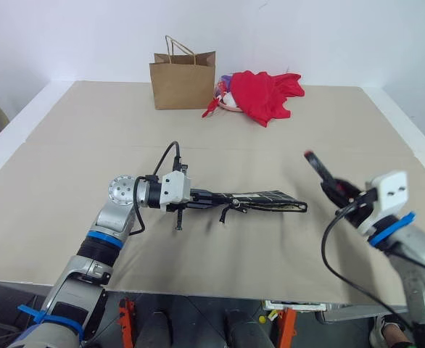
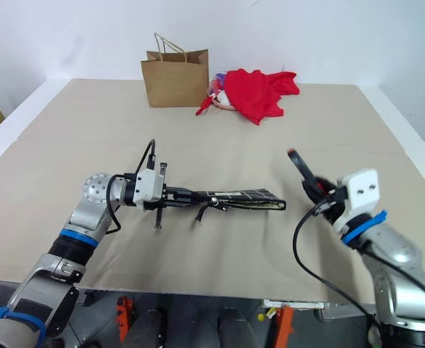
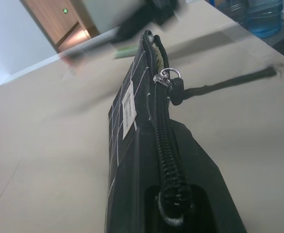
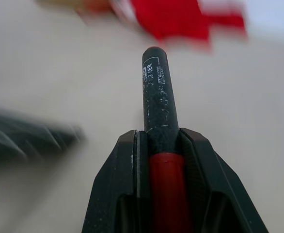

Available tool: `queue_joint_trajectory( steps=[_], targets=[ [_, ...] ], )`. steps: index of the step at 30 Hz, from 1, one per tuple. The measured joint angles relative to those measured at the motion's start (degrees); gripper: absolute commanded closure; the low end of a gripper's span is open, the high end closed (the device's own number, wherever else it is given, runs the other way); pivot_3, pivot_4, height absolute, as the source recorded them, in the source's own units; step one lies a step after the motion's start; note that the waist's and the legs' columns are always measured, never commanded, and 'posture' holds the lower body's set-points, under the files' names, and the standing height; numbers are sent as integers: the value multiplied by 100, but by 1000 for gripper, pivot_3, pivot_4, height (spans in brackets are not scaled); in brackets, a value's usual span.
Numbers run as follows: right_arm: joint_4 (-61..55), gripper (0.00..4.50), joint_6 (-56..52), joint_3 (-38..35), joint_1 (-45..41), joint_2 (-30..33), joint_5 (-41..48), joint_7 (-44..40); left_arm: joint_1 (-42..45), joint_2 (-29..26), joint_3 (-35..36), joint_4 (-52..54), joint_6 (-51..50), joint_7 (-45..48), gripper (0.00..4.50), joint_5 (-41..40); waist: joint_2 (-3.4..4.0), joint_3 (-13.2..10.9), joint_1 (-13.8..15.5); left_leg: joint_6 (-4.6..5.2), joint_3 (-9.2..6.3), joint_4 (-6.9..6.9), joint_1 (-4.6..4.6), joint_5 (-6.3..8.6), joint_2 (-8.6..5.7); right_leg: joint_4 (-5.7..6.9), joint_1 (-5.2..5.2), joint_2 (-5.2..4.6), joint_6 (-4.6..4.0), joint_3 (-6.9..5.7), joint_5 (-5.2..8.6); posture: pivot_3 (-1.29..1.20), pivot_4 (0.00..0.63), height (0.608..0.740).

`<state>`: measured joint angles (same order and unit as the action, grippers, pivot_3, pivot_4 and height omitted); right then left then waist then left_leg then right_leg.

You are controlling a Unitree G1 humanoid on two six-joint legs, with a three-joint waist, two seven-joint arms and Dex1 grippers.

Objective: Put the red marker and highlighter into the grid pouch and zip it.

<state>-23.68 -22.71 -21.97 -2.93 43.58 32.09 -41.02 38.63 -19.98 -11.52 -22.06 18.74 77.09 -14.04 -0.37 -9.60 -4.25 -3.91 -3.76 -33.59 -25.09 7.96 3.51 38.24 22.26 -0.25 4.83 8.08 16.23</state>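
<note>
My left gripper is shut on one end of the grid pouch, holding it edge-on and level just above the table. The pouch's zipper runs along its upper edge, with the slider and black cord pull partway along. Off to the right, my right gripper is shut on the red marker, raised above the table. The marker's black barrel sticks out past the fingertips and its red part sits between them. Beyond the pouch's far end is a blurred pale-green streak; I cannot tell whether it is the highlighter.
A brown paper bag stands at the back of the beige table. A red cloth heap lies beside it on the right. The table's front edge runs just below both arms.
</note>
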Motion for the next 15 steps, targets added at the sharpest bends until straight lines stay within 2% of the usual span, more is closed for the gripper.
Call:
queue_joint_trajectory(
  steps=[1, 2, 4, 6, 11, 15],
  targets=[
    [-14, 3902, -2, -2, -2, 15, 26, -24, 1, 1, 0, -1, 0, 1, 4500, 0, -9, -2, 2, 0, -12, -2, -5, 0, 1, 0, -4, 1, -3, -12, 5, 0, 150, 740],
    [-307, 3902, -211, -20, 33, 558, 523, -754, 46, 47, 0, -60, 17, 57, 4500, -4, -3, -4, 6, 0, -13, -1, -9, 1, -10, -1, -3, -11, 2, -11, 10, 0, 150, 740],
    [-576, 3902, -259, -71, 116, 878, 755, -1281, 101, 84, 0, -111, 23, 85, 4500, -7, -18, -6, 11, 1, -18, -2, -9, 1, -10, -1, -7, -10, 2, -18, 12, 0, 150, 740],
    [-595, 3902, -262, -71, 153, 922, 767, -1347, 104, 91, 0, -112, 25, 86, 4500, -7, -22, -8, 15, 0, -19, -2, -9, 1, -10, -5, -8, -11, 2, -18, 12, 0, 150, 740],
    [-268, 3902, 9, -73, 676, 1289, 443, -2265, 106, 120, 2, -134, 54, 91, 4500, -8, -28, -12, 26, 0, -20, -13, -8, 1, -16, -4, -12, -17, 5, -19, 8, 0, 150, 740],
    [-62, 3902, 187, -101, 763, 1328, 275, -2480, 99, 128, 1, -118, 57, 90, 4500, -8, -27, -12, 13, -1, -20, -15, -5, 0, -16, -3, -13, -17, 7, -18, 3, 0, 150, 740]
  ],
)
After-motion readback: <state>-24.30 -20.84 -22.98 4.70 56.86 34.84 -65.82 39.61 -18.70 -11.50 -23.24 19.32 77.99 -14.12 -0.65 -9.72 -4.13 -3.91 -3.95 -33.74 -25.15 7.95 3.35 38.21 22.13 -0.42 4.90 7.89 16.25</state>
